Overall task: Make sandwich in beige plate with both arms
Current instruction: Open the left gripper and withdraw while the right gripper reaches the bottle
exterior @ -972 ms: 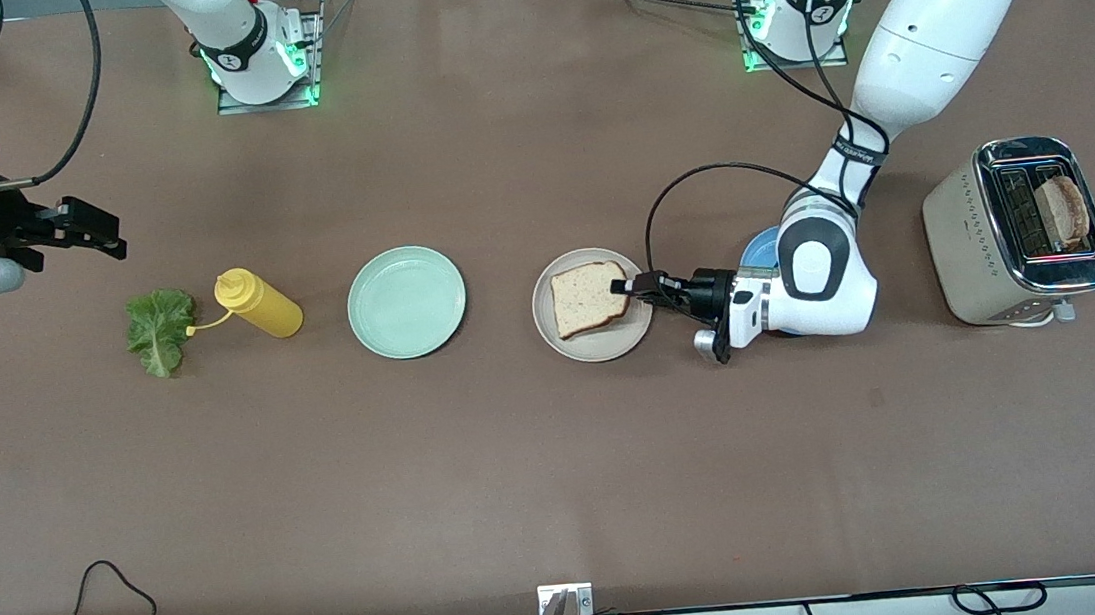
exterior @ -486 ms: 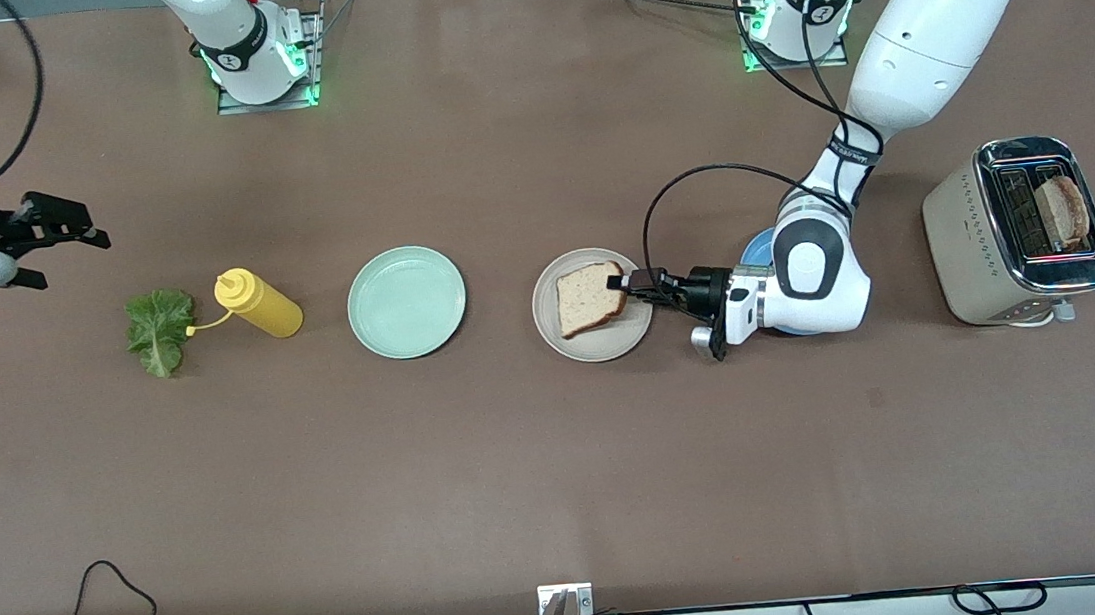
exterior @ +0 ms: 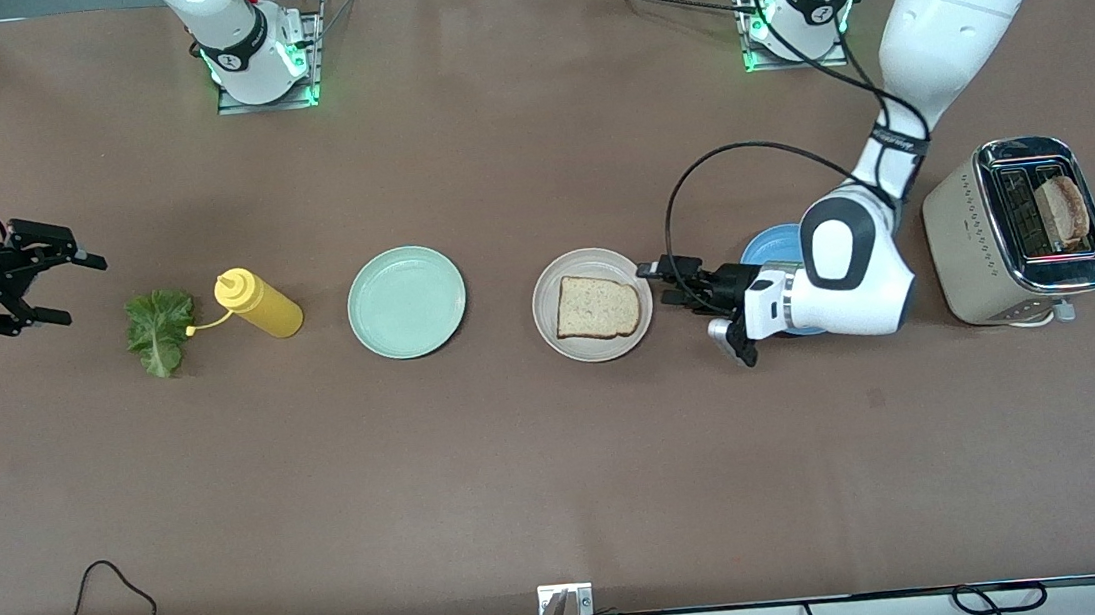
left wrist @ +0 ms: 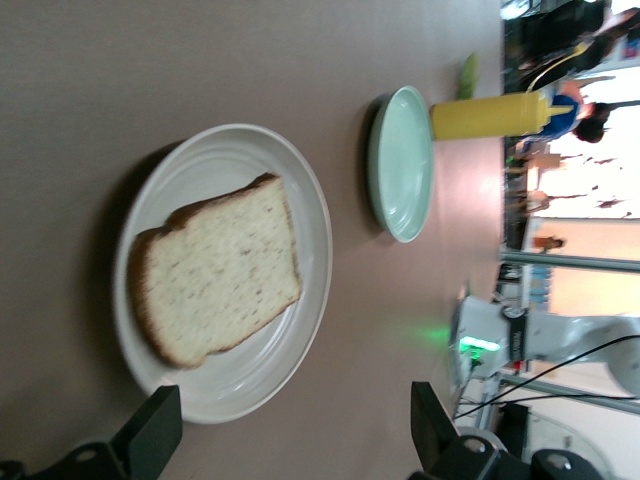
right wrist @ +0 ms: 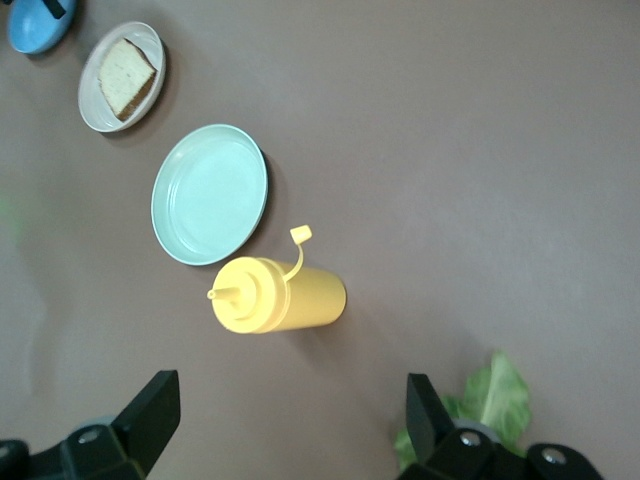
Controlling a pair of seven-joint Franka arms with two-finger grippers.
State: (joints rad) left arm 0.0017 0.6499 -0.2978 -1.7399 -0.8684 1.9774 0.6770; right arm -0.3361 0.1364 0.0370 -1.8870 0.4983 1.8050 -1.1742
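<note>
One slice of bread [exterior: 596, 307] lies flat on the beige plate [exterior: 592, 348], also seen as bread [left wrist: 220, 270] on the plate [left wrist: 250, 375] in the left wrist view. My left gripper [exterior: 658, 284] is open and holds nothing, just off the plate's rim toward the left arm's end; in its own view the gripper [left wrist: 295, 440] straddles that rim. A green lettuce leaf [exterior: 158, 330] lies at the right arm's end. My right gripper [exterior: 76, 290] hangs open beside the leaf; from that gripper [right wrist: 290, 420] the lettuce [right wrist: 495, 400] shows by one finger. Another bread slice [exterior: 1066, 209] stands in the toaster [exterior: 1017, 230].
A yellow squeeze bottle [exterior: 258, 303] stands upright next to the lettuce. A mint-green plate [exterior: 406, 301] sits between the bottle and the beige plate. A blue plate [exterior: 768, 248] is partly under the left arm's wrist. The toaster stands at the left arm's end.
The left gripper opened and let go of the bread slice, which now lies flat on the beige plate, then drew back toward the blue plate. The right gripper moved closer to the lettuce.
</note>
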